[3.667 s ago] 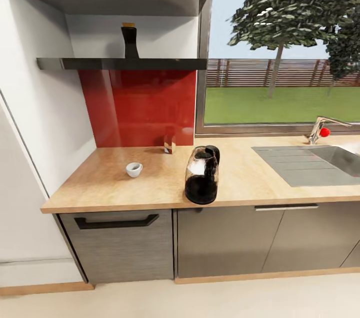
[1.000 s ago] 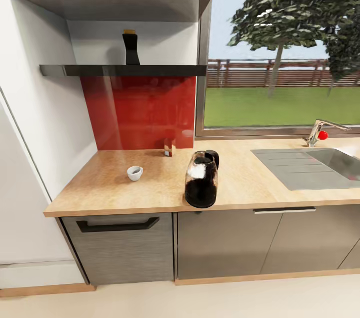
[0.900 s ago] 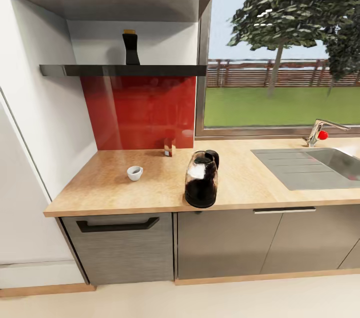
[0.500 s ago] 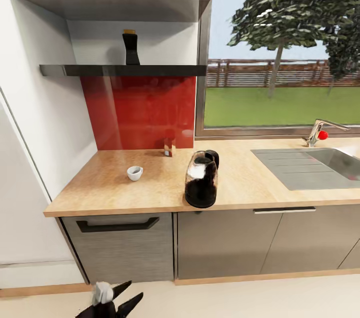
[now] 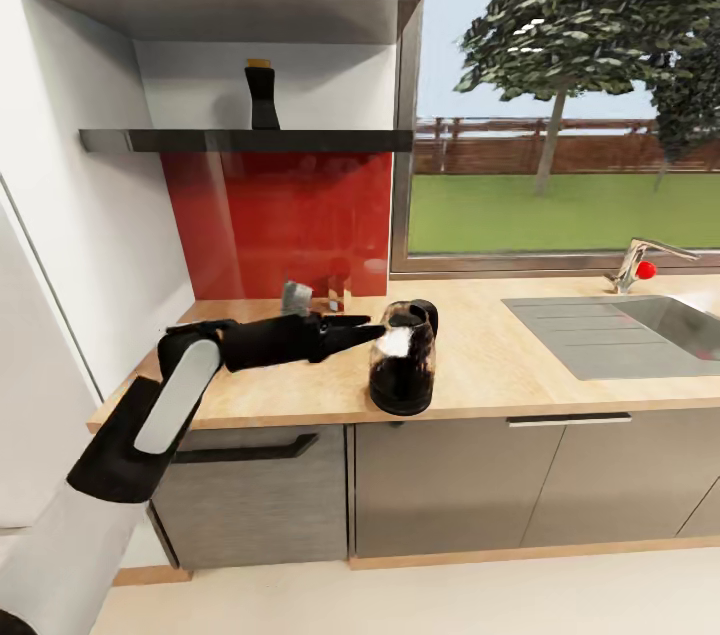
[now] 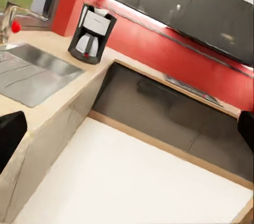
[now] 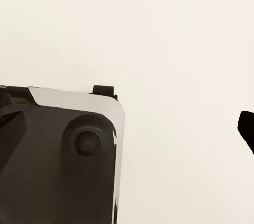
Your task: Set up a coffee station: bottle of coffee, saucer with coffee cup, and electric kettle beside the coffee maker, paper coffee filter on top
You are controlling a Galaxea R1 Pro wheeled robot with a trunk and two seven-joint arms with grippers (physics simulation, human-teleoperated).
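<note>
L arm is out in front of the kitchen countertop (image 5: 480,355), over the floor, left gripper (image 5: 362,328) pointing right, fingers apart w/ nothing between, tips well in front of the electric kettle (image 5: 403,360). Kettle stands upright at the front edge, off to the side of the gripper, handle on its far side. Bottle of coffee (image 5: 261,95) upright on the kitchen shelf (image 5: 330,141) above. Coffee maker (image 6: 92,32) at the counter's far end in the left wrist view. R gripper (image 7: 127,128): fingers spread, empty, well off; L nearer.

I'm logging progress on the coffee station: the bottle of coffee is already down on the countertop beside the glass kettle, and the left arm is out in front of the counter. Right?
Not quite. The bottle of coffee is not on the countertop; in the head view it stands on the lower kitchen shelf. The rest holds: the left pincer is out in front of the counter, over the floor.
</note>
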